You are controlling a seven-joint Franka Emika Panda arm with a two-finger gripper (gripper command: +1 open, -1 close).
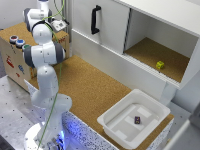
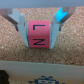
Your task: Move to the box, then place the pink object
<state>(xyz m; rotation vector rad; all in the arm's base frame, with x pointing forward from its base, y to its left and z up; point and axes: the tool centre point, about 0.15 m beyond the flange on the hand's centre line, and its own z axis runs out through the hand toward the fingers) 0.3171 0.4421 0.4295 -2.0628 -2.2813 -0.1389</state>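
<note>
In the wrist view my gripper (image 2: 38, 33) is shut on the pink object (image 2: 37, 34), a small pink cube with black letters on its face, held between the two fingers (image 2: 20, 28) above a cork surface. In the exterior view the gripper (image 1: 59, 24) is at the far upper left, over the cork-topped wooden box; the pink cube cannot be made out there. The box (image 1: 113, 123), a white shallow bin, stands at the exterior view's lower right, far from the gripper. A dark maroon cube (image 1: 137, 120) lies inside it.
A cork-topped wooden box (image 1: 11, 55) with coloured buttons (image 1: 16, 40) stands at the left. A white cabinet (image 1: 107, 25) with a black handle (image 1: 95, 19) holds a yellow-green cube (image 1: 160, 65) in its open compartment. A cork tabletop (image 1: 90, 85) runs between arm and bin.
</note>
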